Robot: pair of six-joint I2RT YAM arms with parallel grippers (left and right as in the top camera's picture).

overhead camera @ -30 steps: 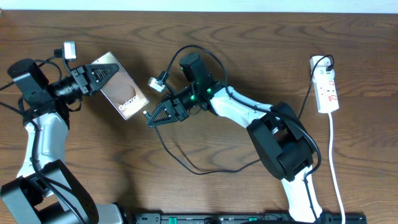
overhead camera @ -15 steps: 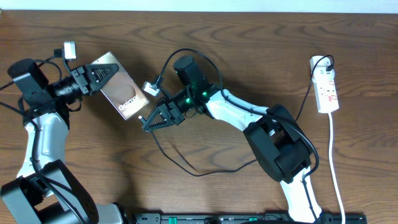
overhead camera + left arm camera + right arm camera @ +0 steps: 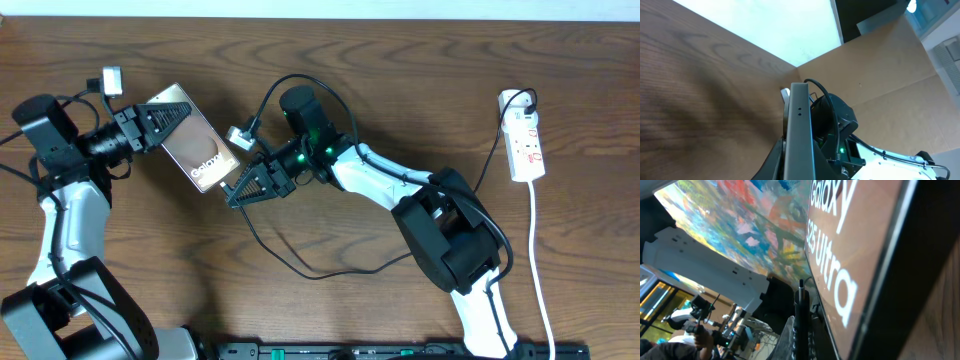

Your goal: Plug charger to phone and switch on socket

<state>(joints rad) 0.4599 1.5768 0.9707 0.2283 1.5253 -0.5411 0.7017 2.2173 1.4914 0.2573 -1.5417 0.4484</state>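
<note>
My left gripper [image 3: 152, 122] is shut on the upper end of the phone [image 3: 200, 152], which shows its brown oval and white lettering. In the left wrist view the phone [image 3: 799, 130] is edge-on between the jaws of the left gripper [image 3: 799, 170]. My right gripper [image 3: 234, 193] is shut on the charger's plug end [image 3: 230, 184], right at the phone's lower short edge; I cannot tell whether the tip is in the port. In the right wrist view the black plug [image 3: 800, 311] stands in the right gripper [image 3: 802, 342] beside the phone's screen [image 3: 840, 265]. The charger cable [image 3: 310, 274] loops across the table towards the white socket [image 3: 526, 140] at the far right.
The right arm [image 3: 400, 185] stretches across the middle of the table above the cable loop. The socket's white lead [image 3: 540, 270] runs down the right side to the front edge. A small white camera is mounted by the left arm's wrist.
My right gripper has moved left and slightly down with the plug, from a short way off to the phone's lower end. The left gripper and the phone have stayed still.
</note>
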